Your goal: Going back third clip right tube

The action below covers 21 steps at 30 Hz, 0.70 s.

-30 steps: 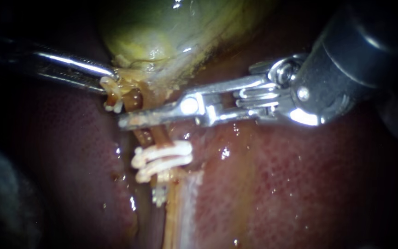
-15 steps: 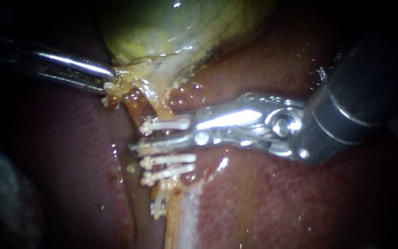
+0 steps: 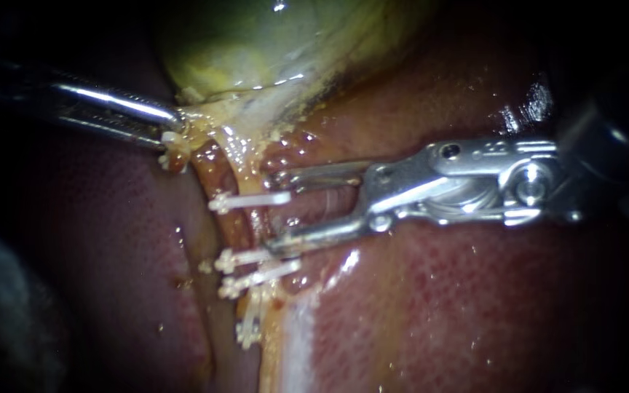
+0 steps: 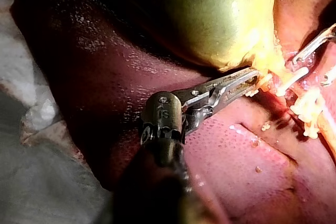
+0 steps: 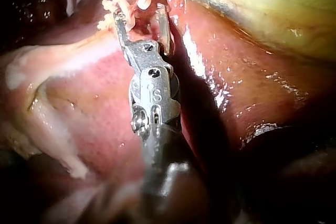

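Liver (image 3: 460, 313) forms the red bed of the field; the green-yellow gallbladder (image 3: 256, 44) lies above it. The left instrument (image 3: 171, 125) has its jaws closed on the gallbladder at its tapering lower end, apparently keeping the strands below under tension. The right instrument (image 3: 274, 212) shows jaws spread wide and holding nothing, one tip either side of the clipped stretch of the right tube (image 3: 252, 222). The uppermost clip (image 3: 252, 199) sits across this tube, its free end between the open jaws. The two lower clips (image 3: 256, 256) lie close together, just beside the lower jaw tip. Probable hazards: a retreat off the shaft's own line could hook a jaw on the uppermost clip and lever it loose. The lower jaw might drag the paired clips. Early closure would pinch tube or clip. Stronger pull from the left instrument could tear the strands
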Available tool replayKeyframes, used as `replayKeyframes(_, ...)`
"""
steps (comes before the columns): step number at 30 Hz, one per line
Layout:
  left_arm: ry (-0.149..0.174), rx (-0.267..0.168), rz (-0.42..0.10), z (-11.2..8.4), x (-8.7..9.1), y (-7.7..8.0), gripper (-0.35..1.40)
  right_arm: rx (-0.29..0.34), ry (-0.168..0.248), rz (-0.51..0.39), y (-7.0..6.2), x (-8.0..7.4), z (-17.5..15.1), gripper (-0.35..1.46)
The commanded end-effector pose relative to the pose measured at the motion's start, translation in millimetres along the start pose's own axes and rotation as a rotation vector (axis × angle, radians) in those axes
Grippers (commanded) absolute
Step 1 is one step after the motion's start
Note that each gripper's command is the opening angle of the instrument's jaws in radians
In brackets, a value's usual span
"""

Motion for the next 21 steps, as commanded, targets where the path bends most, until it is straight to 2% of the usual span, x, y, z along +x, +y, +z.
replayKeyframes(1,0.0,-0.001,0.0,-0.1,0.0,0.0,-0.35,0.003,0.001,-0.001,-0.2,0.1,-0.6,0.5)
replayKeyframes(5,0.0,-0.001,0.0,-0.1,0.0,0.0,-0.35,0.018,0.001,-0.06,-0.9,0.0,-3.1,0.5)
replayKeyframes(10,0.0,-0.001,0.0,0.0,0.0,0.1,-0.35,0.032,0.004,-0.084,-1.4,-0.4,-5.6,0.5)
replayKeyframes(21,0.004,0.006,0.002,0.7,-0.3,-0.1,-0.35,0.042,0.001,-0.096,-1.8,-1.4,-7.9,0.5)
